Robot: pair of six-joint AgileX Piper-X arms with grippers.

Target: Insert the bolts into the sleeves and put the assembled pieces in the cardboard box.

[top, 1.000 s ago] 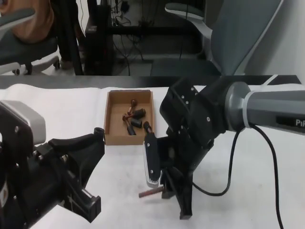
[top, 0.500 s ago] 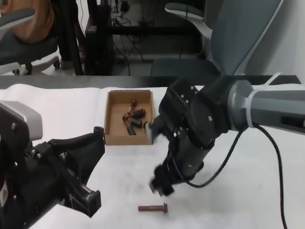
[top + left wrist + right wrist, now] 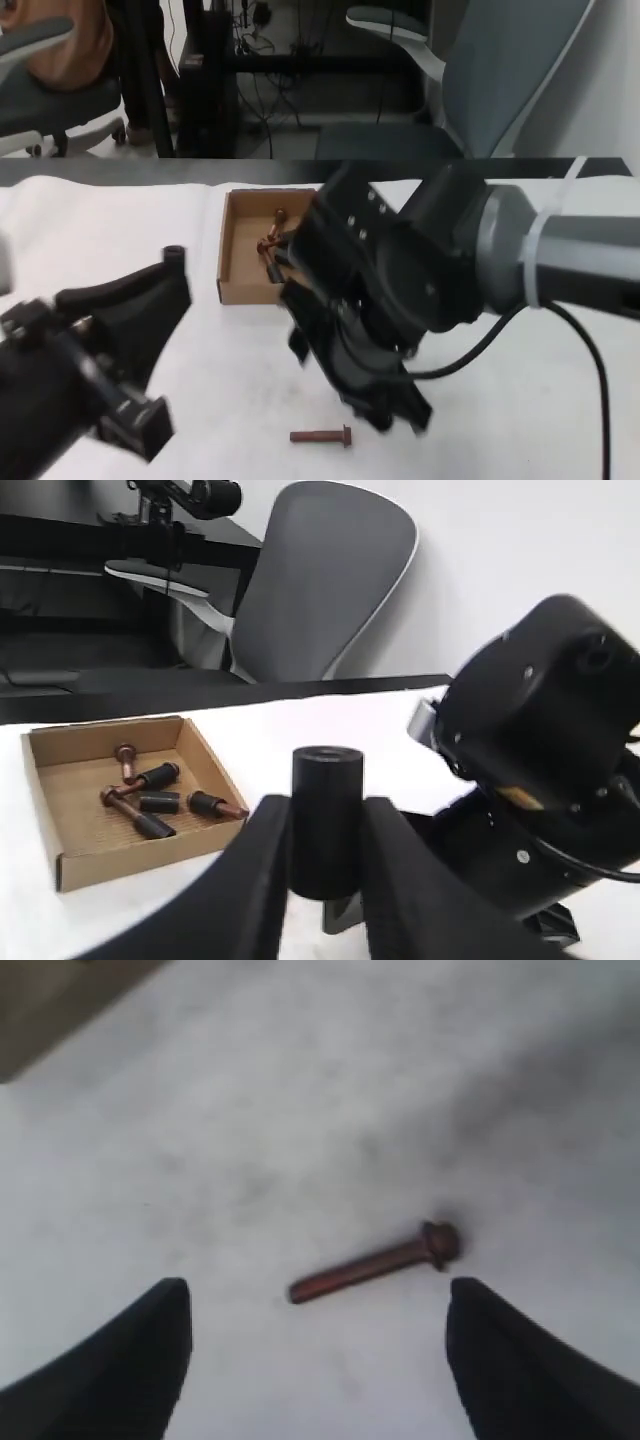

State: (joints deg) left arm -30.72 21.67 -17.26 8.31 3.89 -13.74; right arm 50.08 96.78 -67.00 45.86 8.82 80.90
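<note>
**While a bolt lay loose, a sleeve sat gripped**

As I watched from beside the bench, the left gripper (image 3: 327,815) had its two black fingers (image 3: 262,860) closed narrowly on a black sleeve (image 3: 327,780). The sleeve stood upright between them, its open bore facing up.

Past it on the white cloth (image 3: 200,380) sat the cardboard box (image 3: 42,780). Several assembled pieces (image 3: 150,802) lay flat in it, copper bolt ends poking from dark sleeves at mixed angles.

The right arm (image 3: 430,260) bulked large over the middle of the bench. From the high view it covered the box's near right corner. From the left wrist's angle its black housing stood just beyond the held sleeve.

The right gripper (image 3: 318,1305) hung above the cloth with its fingers (image 3: 130,1360) spread wide and nothing between them. Under that gap lay the loose copper bolt (image 3: 375,1263), flat on the cloth near the front of the bench and well apart from the box. Seen from above, its long axis ran across the bench, with the flanged head toward the right side.

A grey mesh office chair (image 3: 500,70) stood behind the bench, beside a dark desk with cables hanging under it (image 3: 270,60).
</note>
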